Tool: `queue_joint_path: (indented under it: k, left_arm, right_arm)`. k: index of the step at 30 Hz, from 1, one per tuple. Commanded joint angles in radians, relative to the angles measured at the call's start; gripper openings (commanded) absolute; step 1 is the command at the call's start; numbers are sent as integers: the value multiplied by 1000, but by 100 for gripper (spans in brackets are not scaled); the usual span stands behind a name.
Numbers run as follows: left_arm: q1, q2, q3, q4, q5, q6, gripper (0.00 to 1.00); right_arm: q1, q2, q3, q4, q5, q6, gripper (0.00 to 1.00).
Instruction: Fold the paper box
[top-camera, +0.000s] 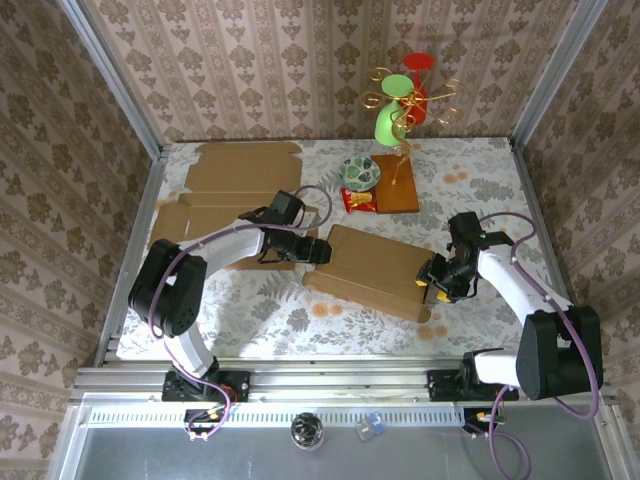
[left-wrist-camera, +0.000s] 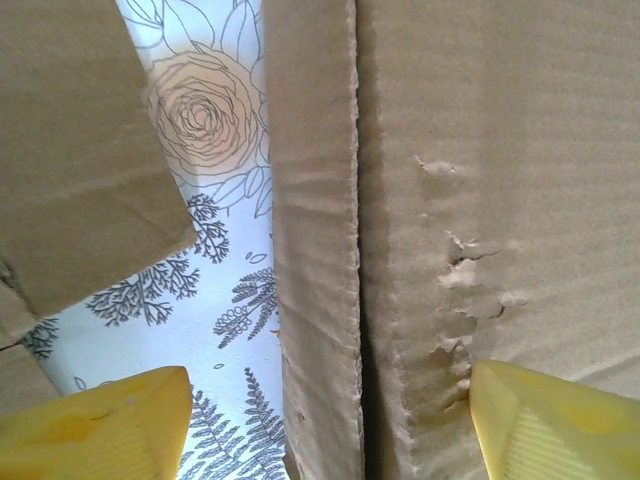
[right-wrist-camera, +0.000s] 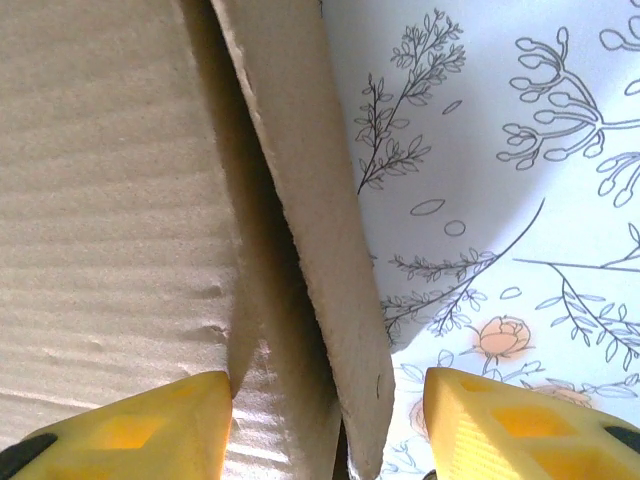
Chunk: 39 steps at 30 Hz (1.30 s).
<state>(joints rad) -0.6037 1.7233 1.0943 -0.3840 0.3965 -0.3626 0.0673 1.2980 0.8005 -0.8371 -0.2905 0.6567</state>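
Observation:
A folded brown cardboard box (top-camera: 372, 270) lies flat in the middle of the floral tablecloth. My left gripper (top-camera: 318, 249) sits at the box's left end, open; its yellow fingers (left-wrist-camera: 110, 430) straddle a cardboard flap edge (left-wrist-camera: 318, 300) without pressing it. At the box's right end is my right gripper (top-camera: 433, 276), also open, its yellow fingertips (right-wrist-camera: 500, 425) either side of a raised side flap (right-wrist-camera: 320, 250), with clear gaps on both sides.
Flat cardboard sheets (top-camera: 235, 180) lie at the back left, one under the left arm. A wooden board (top-camera: 390, 190) with a patterned bowl (top-camera: 360, 172), a red packet (top-camera: 359, 199) and a gold ornament stand (top-camera: 403, 100) sits behind the box.

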Motion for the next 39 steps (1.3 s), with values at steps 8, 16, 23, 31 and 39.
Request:
queue_joint_path:
  k: [8,16,23,31,39]
  left_arm:
    - [-51,-147,-9,72,-170,-33,63]
    - [-174,-516,-7,216,-649,300,100]
    - [-77,-609,-81,246,-688,54,94]
    - [-101,-442,-77,-154,-364,-300,58]
    - [-187,-372,-214,-33,-331,-420,60]
  right_arm:
    - [-30,81,31,48,39,-65,54]
    - [-43,64,83,52,65,-122,54]
    - [-46,-1,78,80,61,-135,55]
    - [-49,24,61,87,34,-129,57]
    - [-50,44,46,71,56,-139,62]
